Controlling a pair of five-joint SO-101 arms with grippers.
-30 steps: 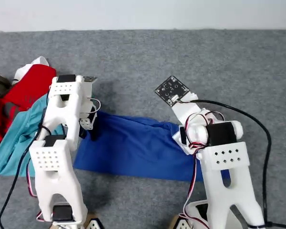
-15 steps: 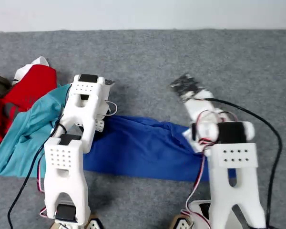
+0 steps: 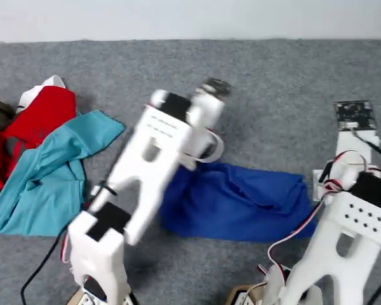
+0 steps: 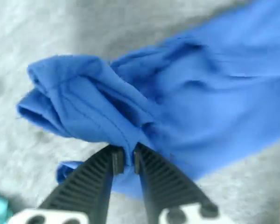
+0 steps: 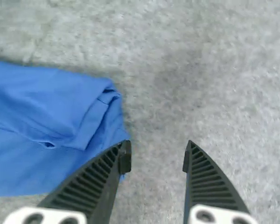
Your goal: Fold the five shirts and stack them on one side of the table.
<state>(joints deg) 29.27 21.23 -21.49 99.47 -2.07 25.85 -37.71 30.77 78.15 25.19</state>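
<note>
- Over the last second the left arm (image 3: pixel 146 165) has swung from beside the teal shirt (image 3: pixel 44 171) toward the middle of the table. It has dragged the left end of the blue shirt (image 3: pixel 241 200) with it, so the shirt, earlier stretched out long, now lies bunched and shorter.
- The right arm (image 3: pixel 352 219) has pulled away to the right, off the shirt's right end.
- The left gripper (image 4: pixel 128 156) has its jaws pressed together on a fold of the blue shirt, and the cloth gathers in ridges just past the tips.
- The right gripper (image 5: pixel 156 154) has its jaws spread, with nothing between them. It hangs over the grey table cover (image 3: pixel 292 82) just right of the shirt's right end, and one fingertip overlaps the shirt's edge.
- The blue shirt lies in the near middle of the table, between the two arms.
- The teal shirt is spread at the left, apart from the blue one.
- The red shirt (image 3: pixel 41 117) is crumpled at the far left, touching the teal shirt, with a white garment (image 3: pixel 41 89) showing just beyond it.
</note>
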